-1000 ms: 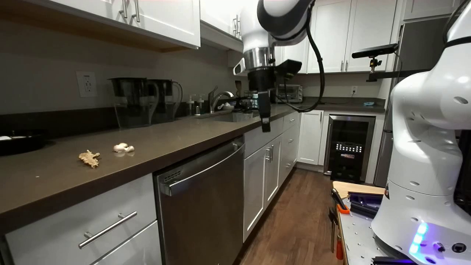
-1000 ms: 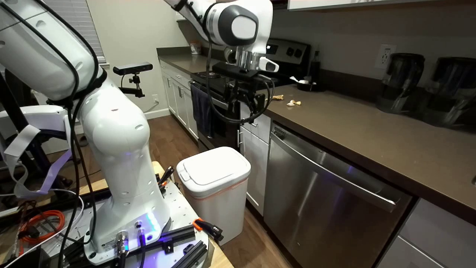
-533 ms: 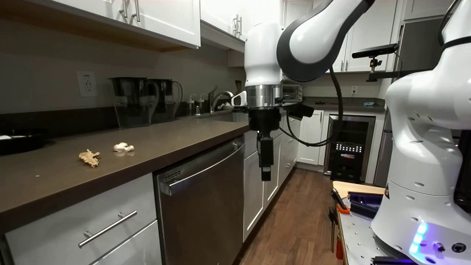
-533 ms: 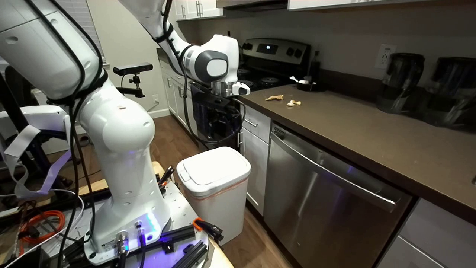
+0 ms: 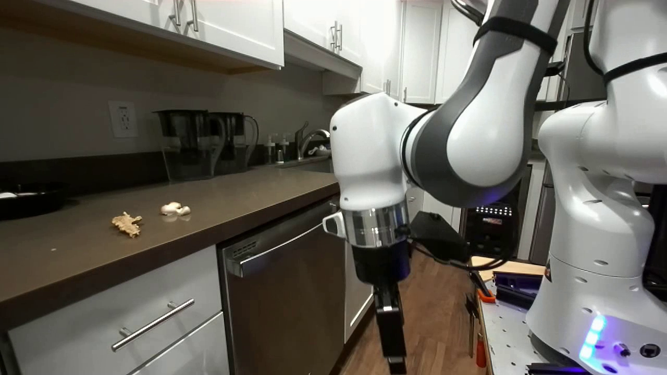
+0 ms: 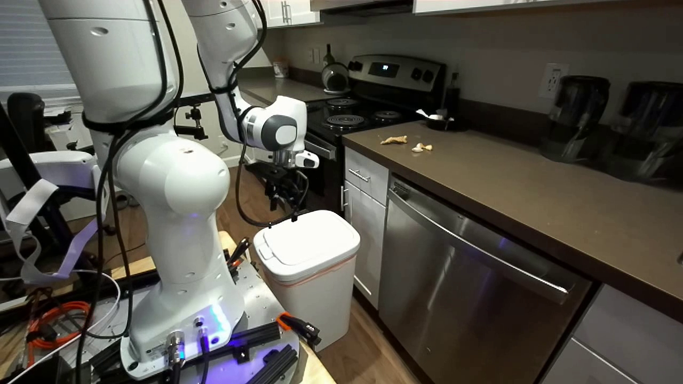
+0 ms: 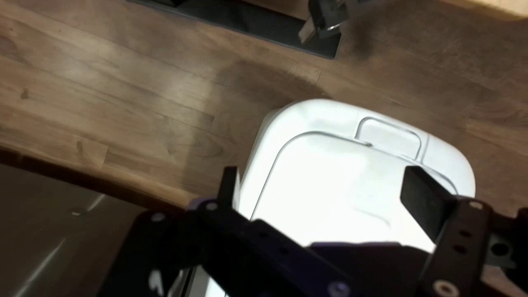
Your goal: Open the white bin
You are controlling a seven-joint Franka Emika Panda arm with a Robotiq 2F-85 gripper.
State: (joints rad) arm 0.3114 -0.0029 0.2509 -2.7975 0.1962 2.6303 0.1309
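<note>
The white bin (image 6: pixel 312 242) stands on the floor between the robot's table and the cabinets in an exterior view, with its lid shut. The wrist view shows its white lid (image 7: pixel 330 165) from above, with a small rounded tab (image 7: pixel 387 138) at one end. My gripper (image 7: pixel 321 181) is open and empty, its two black fingers spread wide over the lid. In an exterior view the gripper (image 6: pixel 283 200) hangs above the bin's far side, apparently clear of the lid. In an exterior view the gripper (image 5: pixel 396 362) points down at the bottom edge, and the bin is out of view there.
The dishwasher (image 6: pixel 469 277) and brown countertop (image 6: pixel 507 176) run beside the bin. The robot's table (image 6: pixel 256 298) is close on its other side, with a black and orange clamp (image 6: pixel 301 326) at its edge. A stove (image 6: pixel 368 101) stands behind.
The arm has come down from above the counter's edge. The gripper has moved down and closer to the bin, leftward in an exterior view. The bin and its lid have not moved.
</note>
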